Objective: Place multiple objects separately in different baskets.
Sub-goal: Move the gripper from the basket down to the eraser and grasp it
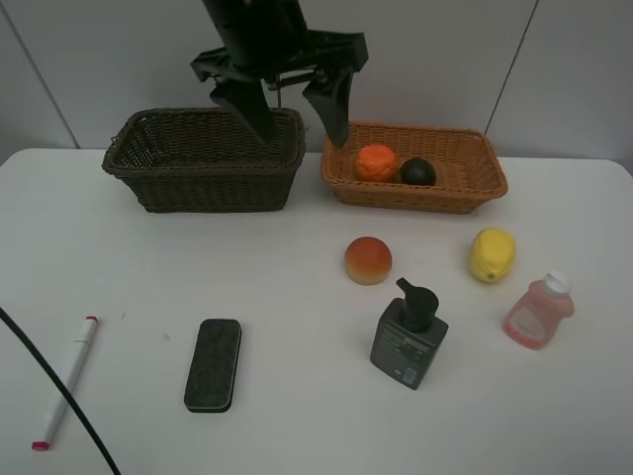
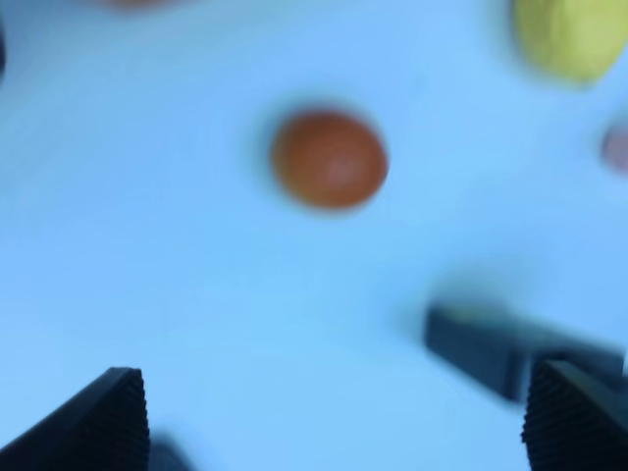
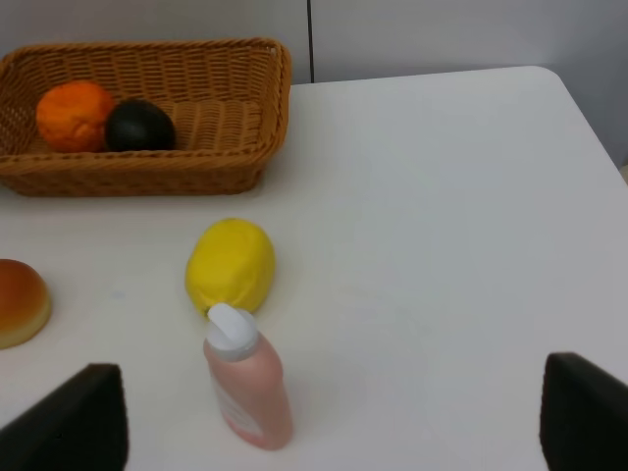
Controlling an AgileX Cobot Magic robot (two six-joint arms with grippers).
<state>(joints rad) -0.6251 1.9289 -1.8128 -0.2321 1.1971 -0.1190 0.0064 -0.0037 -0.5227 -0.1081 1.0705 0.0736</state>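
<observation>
Six items lay loose on the table (image 1: 148, 267), operator, so you had most of the sorting ahead of you. At the lower left of the frame sat the marker (image 1: 64, 381), with the eraser (image 1: 213, 364) to its right. Lower right, the pump bottle (image 1: 408, 341) and the pink bottle (image 1: 537, 315) stood near each other. Just behind them were the lemon (image 1: 492, 254) and, in the middle of the frame, the peach (image 1: 368, 260).

Your right gripper (image 3: 329, 422) hung with its jaws spread wide and nothing between them. Your left gripper (image 1: 302, 134), top centre, was spread wide and empty too.

Its blurred wrist view looked down on the peach, but I judged you were between placements with the eraser next. That called for dropping the spread jaws squarely over the eraser, closing gently, then lifting clear of a basket rim.

At the back, the tan basket (image 1: 465, 193), upper right, held the orange (image 1: 376, 162) and the mangosteen (image 1: 418, 171), touching. The dark basket (image 1: 198, 183), upper left, showed nothing inside.
</observation>
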